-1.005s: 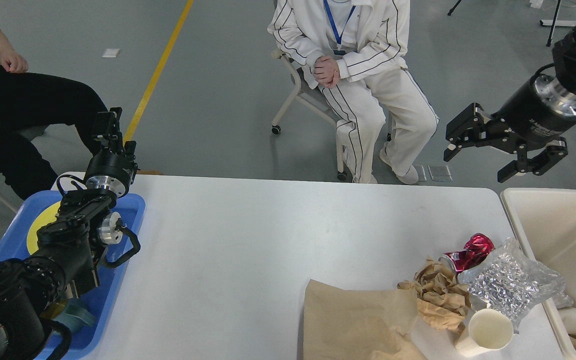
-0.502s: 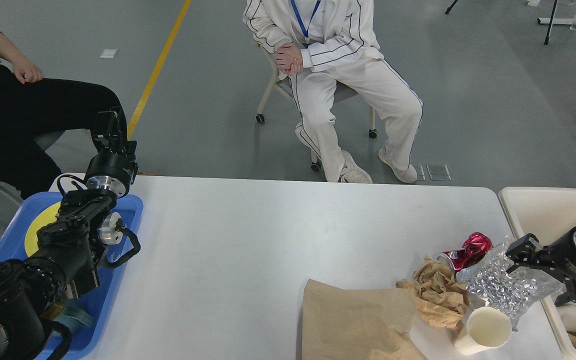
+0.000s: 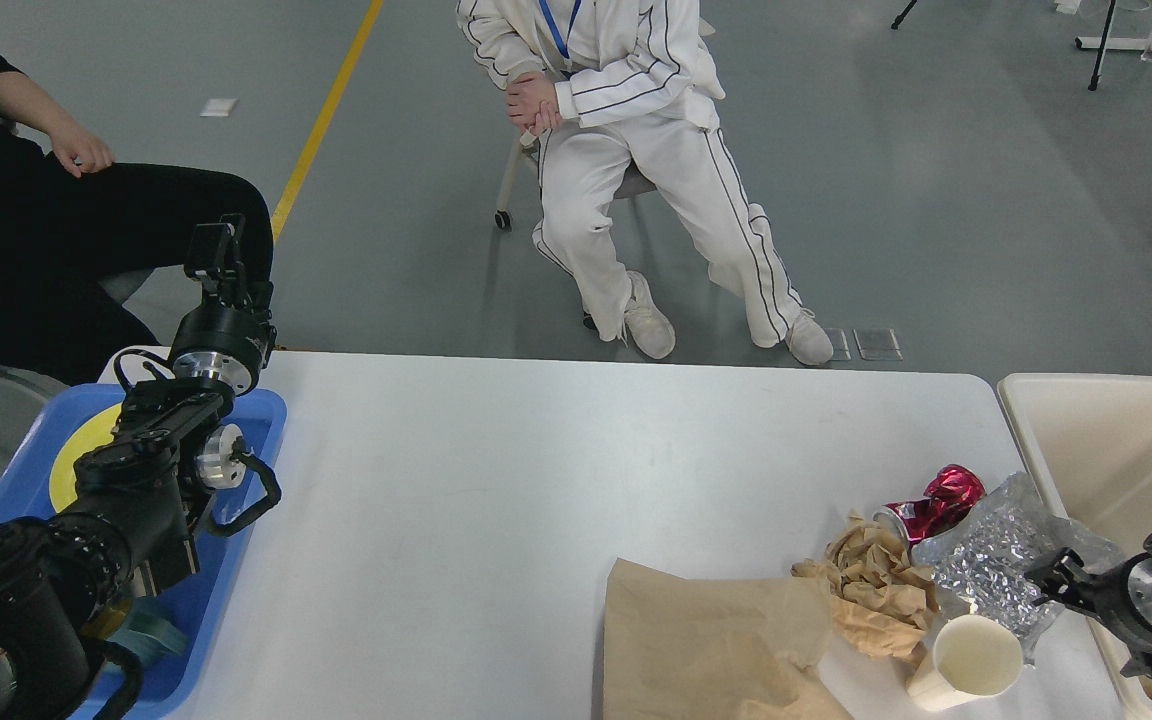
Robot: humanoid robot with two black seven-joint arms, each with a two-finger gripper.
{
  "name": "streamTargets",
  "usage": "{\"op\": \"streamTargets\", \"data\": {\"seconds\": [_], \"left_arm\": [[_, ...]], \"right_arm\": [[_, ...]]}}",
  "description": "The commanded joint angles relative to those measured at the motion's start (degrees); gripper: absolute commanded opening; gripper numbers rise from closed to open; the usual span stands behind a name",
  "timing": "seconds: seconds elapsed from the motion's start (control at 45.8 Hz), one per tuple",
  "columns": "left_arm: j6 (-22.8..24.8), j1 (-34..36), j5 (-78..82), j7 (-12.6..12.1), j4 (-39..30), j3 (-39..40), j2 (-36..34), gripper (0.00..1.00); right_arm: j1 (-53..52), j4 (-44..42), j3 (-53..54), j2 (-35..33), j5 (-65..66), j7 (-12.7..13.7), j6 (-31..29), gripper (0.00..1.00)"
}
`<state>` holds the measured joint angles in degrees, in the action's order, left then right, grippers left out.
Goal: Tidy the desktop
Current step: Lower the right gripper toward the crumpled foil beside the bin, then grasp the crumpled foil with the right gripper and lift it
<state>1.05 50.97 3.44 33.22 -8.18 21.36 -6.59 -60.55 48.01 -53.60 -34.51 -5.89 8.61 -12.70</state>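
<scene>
Jaws of right gripper (image 3: 1061,625) spread at the bench (image 3: 496,480) near right corner, touching or nearly on the foil bag (image 3: 1011,560) just to their left, beside cup (image 3: 971,662); left gripper (image 3: 216,250) far off, jaw state impossible to tell.

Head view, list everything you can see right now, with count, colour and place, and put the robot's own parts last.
desktop: one, white, centre.
tray: one, blue, left edge; a yellow plate lies in it.
bin: one, beige, right edge.
crushed can: one, red, right part of the desktop.
plastic bag: one, clear and crinkled, beside the can.
crumpled paper: one wad, brown, left of the bag.
paper bag: one, brown, flat, near edge.
cup: one, cream, upright, near edge.
seated people: two, one in white, one in black, beyond the desktop.
left hand: black, above the tray.
right hand: black, at the plastic bag.
</scene>
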Motion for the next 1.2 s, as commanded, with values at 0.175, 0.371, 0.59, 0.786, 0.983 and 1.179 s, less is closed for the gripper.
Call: {"op": "streamTargets", "data": {"seconds": [0.175, 0.371, 0.59, 0.786, 0.983, 1.179], "left_arm": [[0.0, 0.0, 0.0, 0.0, 0.0, 0.0, 0.0, 0.97], [0.0, 0.0, 0.0, 0.0, 0.0, 0.0, 0.0, 0.97], [0.0, 0.0, 0.0, 0.0, 0.0, 0.0, 0.0, 0.97], [0.0, 0.0, 0.0, 0.0, 0.0, 0.0, 0.0, 0.97], [0.0, 0.0, 0.0, 0.0, 0.0, 0.0, 0.0, 0.97], [0.0, 0.0, 0.0, 0.0, 0.0, 0.0, 0.0, 0.97]], "right_arm": [[2.3, -1.3, 1.7, 1.2, -0.2, -0.3, 9.8, 0.97], [3.0, -0.6, 1.9, 1.5, 0.0, -0.4, 10.0, 0.89], [3.5, 0.3, 1.8, 2.4, 0.4, -0.4, 9.3, 0.33], [3.0, 0.3, 2.0, 2.3, 0.2, -0.3, 8.7, 0.00], [3.1, -0.5, 3.6, 1.9, -0.4, -0.2, 9.4, 0.00], [1.7, -0.7, 3.6, 1.7, -0.9, 0.3, 9.8, 0.00]]}}
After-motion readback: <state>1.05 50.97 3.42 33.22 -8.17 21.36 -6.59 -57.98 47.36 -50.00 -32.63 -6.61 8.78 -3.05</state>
